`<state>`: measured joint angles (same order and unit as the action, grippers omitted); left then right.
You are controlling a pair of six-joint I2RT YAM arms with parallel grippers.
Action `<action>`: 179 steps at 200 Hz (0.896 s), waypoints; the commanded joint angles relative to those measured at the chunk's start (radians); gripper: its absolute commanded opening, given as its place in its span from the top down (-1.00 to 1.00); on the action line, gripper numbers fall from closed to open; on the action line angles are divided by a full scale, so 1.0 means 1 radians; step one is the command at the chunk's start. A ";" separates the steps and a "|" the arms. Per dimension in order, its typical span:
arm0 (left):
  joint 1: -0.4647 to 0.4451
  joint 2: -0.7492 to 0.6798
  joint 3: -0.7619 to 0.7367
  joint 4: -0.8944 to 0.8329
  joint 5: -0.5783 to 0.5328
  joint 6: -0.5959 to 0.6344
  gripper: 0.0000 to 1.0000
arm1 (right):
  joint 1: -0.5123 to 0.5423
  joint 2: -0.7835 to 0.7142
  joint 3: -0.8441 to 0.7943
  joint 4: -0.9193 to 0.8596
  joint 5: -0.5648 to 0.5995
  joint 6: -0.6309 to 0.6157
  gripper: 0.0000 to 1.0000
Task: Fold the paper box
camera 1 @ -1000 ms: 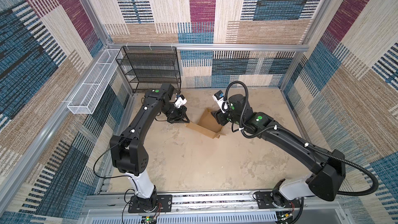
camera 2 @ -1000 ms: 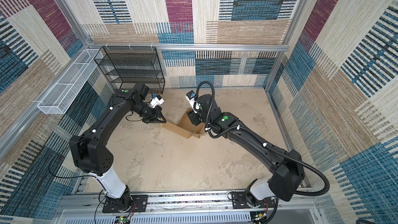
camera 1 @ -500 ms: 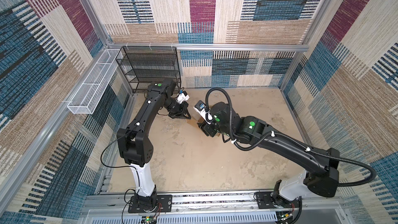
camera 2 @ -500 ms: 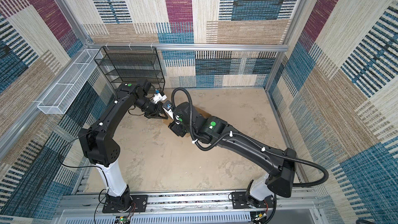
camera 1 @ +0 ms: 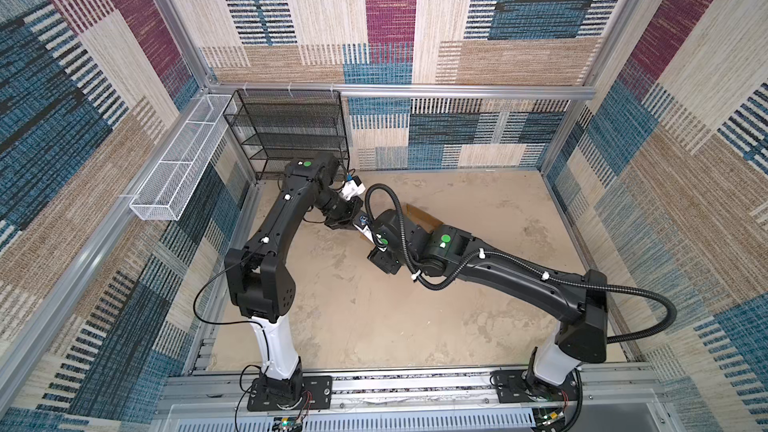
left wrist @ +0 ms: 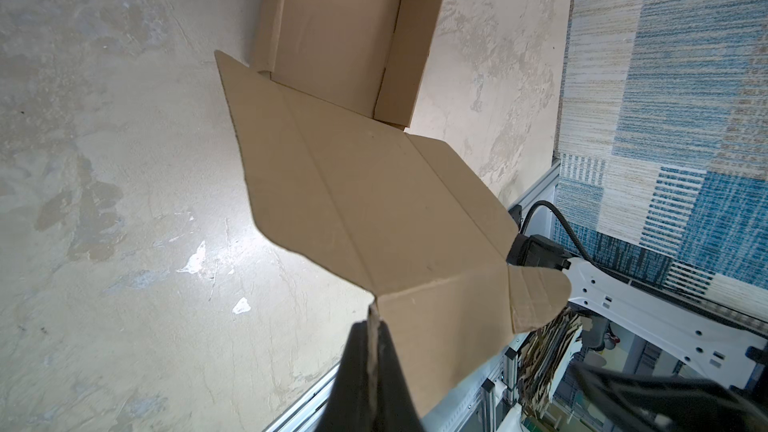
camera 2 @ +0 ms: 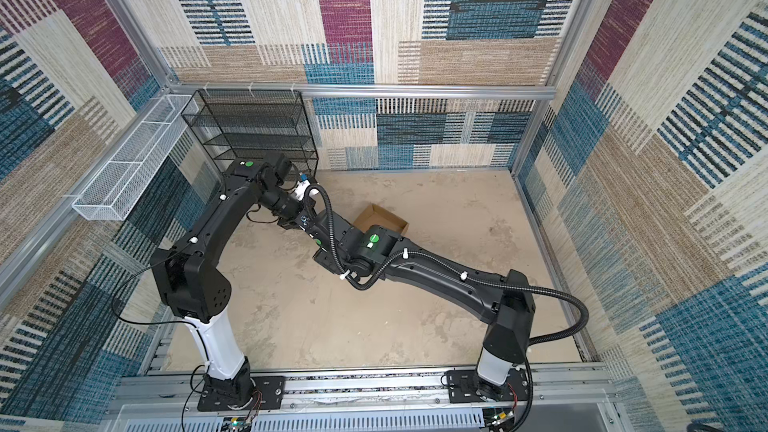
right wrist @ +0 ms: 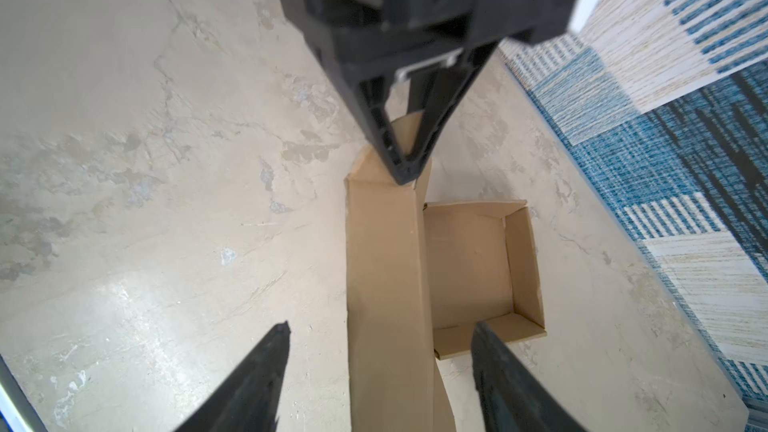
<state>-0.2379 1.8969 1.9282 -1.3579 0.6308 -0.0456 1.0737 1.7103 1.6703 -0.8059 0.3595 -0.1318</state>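
Observation:
The paper box is brown cardboard: a shallow tray lies on the floor and its lid panel stands raised. My left gripper is shut on a corner flap of the lid and holds it up; it also shows in the right wrist view. My right gripper is open, one finger on each side of the lid's edge, touching nothing. In both top views the right arm hides most of the box.
A black mesh rack stands at the back left, close behind the left arm. A white wire basket hangs on the left wall. Metal rails run along the front. Stacked cardboard lies outside the enclosure.
The right arm has swung left and nearer across the box, and its open gripper now straddles the raised lid. The left gripper has stayed shut on the lid corner, shifting only slightly.

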 commanded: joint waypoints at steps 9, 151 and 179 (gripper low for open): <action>0.002 -0.009 0.002 -0.007 0.005 0.022 1.00 | 0.003 0.015 -0.003 -0.006 0.007 0.015 -0.41; 0.003 -0.032 -0.028 0.015 0.004 0.005 0.71 | 0.004 0.071 -0.001 0.011 0.160 -0.011 0.19; 0.006 -0.041 -0.020 0.023 0.000 -0.003 0.55 | 0.004 0.071 -0.001 0.011 0.150 -0.012 0.30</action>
<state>-0.2359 1.8709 1.8999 -1.3464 0.6308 -0.0467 1.0775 1.7870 1.6615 -0.8116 0.5014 -0.1375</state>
